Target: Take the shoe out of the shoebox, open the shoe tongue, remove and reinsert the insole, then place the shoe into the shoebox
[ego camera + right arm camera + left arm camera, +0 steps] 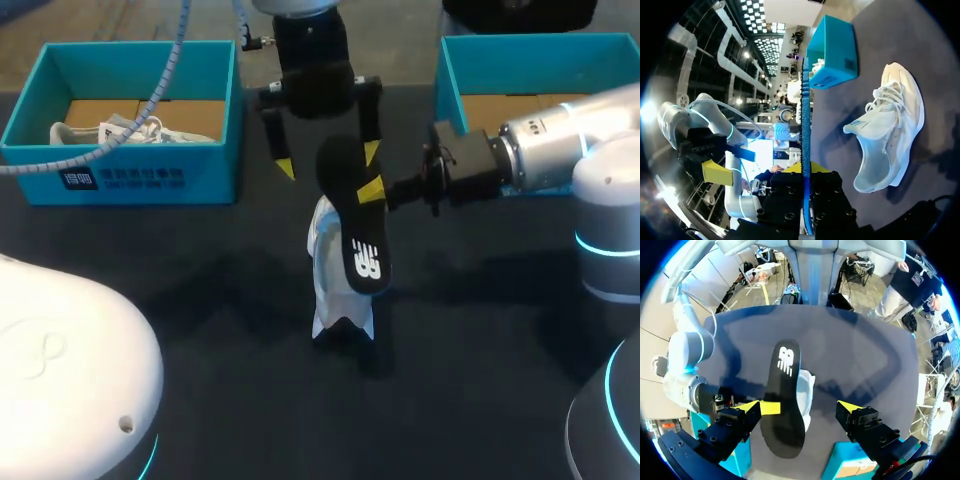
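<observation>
A black insole (355, 225) hangs tilted in the air over the table's middle, and my right gripper (383, 190) is shut on its upper edge. Under it a white shoe (335, 285) lies on the dark table. My left gripper (328, 158) hangs just behind the insole, open wide with nothing touching its fingers. In the left wrist view the insole (785, 400) sits between that gripper's (802, 407) spread fingers, above the shoe (809, 387). In the right wrist view the insole (805, 125) shows edge-on, clamped in the gripper (805, 172), with the shoe (890, 135) off to one side.
A teal shoebox (120, 175) at the back left holds another white shoe (120, 130). A second teal box (520, 60) stands at the back right behind my right arm (560, 140). A white rounded robot part (70, 370) fills the front left corner.
</observation>
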Robot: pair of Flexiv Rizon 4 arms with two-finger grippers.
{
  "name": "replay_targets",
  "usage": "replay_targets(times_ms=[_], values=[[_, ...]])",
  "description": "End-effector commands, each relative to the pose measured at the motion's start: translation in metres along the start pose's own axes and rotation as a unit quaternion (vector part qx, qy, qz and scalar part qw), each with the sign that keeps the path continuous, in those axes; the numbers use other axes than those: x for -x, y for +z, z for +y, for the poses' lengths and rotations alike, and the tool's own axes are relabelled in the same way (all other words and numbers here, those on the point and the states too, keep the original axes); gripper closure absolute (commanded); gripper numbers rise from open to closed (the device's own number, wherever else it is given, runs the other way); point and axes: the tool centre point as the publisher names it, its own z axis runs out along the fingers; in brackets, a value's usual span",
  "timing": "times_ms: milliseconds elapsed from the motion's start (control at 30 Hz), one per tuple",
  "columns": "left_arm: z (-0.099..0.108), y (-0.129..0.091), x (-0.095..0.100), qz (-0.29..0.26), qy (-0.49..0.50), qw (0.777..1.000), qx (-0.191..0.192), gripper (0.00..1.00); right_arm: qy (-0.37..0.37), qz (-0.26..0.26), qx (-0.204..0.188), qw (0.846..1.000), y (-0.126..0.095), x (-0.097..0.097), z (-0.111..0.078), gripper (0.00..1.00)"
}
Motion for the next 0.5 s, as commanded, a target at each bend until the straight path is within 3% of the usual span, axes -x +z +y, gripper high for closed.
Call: replay_targets(times_ms=[33, 500], values=[[0.0035, 0.0043, 0.0003, -0.003, -0.004, 1.0, 0.001, 0.0, 0.001, 0.003, 0.004, 1.0, 0.0024, 0.0004, -0.0021, 1.0], [0.013, 0.0136, 0.0087, -0.011, -0.023, 0.999, 0.026, 0.0, 0.03, 0.019, 0.035, 0.999, 0.0009, 0.0012, -0.0057, 1.0]])
